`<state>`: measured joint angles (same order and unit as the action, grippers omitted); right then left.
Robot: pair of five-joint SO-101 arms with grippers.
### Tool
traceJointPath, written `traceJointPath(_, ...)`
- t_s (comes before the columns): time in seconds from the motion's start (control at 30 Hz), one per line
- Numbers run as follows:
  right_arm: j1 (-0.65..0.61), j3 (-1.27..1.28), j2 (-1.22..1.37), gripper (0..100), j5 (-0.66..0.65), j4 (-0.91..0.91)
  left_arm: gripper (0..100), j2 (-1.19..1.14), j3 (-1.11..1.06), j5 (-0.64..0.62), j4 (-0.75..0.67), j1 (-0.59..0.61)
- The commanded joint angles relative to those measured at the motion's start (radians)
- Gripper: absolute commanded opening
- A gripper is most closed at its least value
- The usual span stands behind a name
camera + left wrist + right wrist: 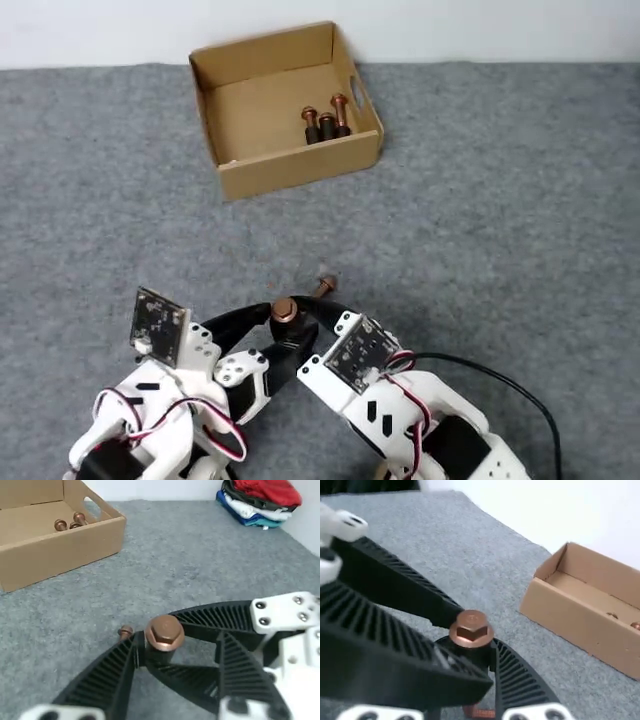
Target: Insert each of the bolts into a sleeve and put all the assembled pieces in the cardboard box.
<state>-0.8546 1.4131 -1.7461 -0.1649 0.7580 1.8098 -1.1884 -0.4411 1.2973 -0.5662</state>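
A copper-headed bolt (285,310) stands upright in a black sleeve (154,655), lifted well above the grey carpet in front of both arms. My left gripper (276,322) and my right gripper (300,318) meet around this piece from either side, only the right one shut on it. In the wrist views the bolt's hex head (164,632) (471,627) sits on top of the crossed black fingers. A loose bolt (323,288) (125,630) lies on the carpet just beyond. The cardboard box (265,48) at the back holds several assembled pieces (325,122) by its right wall.
A wide strip of bare carpet separates the grippers from the box wall (60,555) (580,625). A pile of folded clothes (260,500) lies far off by the wall. A black cable (500,385) trails from the right arm.
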Motion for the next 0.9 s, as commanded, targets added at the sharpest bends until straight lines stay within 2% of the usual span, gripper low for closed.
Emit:
traceJointPath(0.0,-0.001,-0.072,-0.008,0.8,-0.009,-0.019,25,-0.002,0.062,0.009,0.014,-0.003)
traceJointPath(0.07,-0.001,-0.072,-0.008,0.8,-0.009,-0.018,25,-0.003,0.087,0.018,0.014,0.034)
traceJointPath(0.27,0.001,-0.063,-0.008,0.8,-0.009,-0.016,24,-0.058,0.168,0.155,-0.025,0.222)
traceJointPath(0.33,0.019,-0.057,-0.008,0.8,-0.003,-0.016,19,-0.064,0.185,0.170,-0.061,0.261)
traceJointPath(0.47,0.094,-0.043,-0.008,0.8,0.000,-0.016,0,-0.057,0.170,0.196,-0.120,0.315)
traceJointPath(0.57,0.168,-0.040,-0.008,0.8,0.020,-0.016,0,-0.049,0.110,0.196,-0.163,0.393)
traceJointPath(0.7,0.291,-0.041,-0.007,0.8,0.132,0.002,0,-0.037,-0.054,0.196,-0.256,0.532)
traceJointPath(0.87,0.432,-0.092,-0.007,0.8,0.259,0.168,0,0.003,-0.275,0.196,-0.350,0.611)
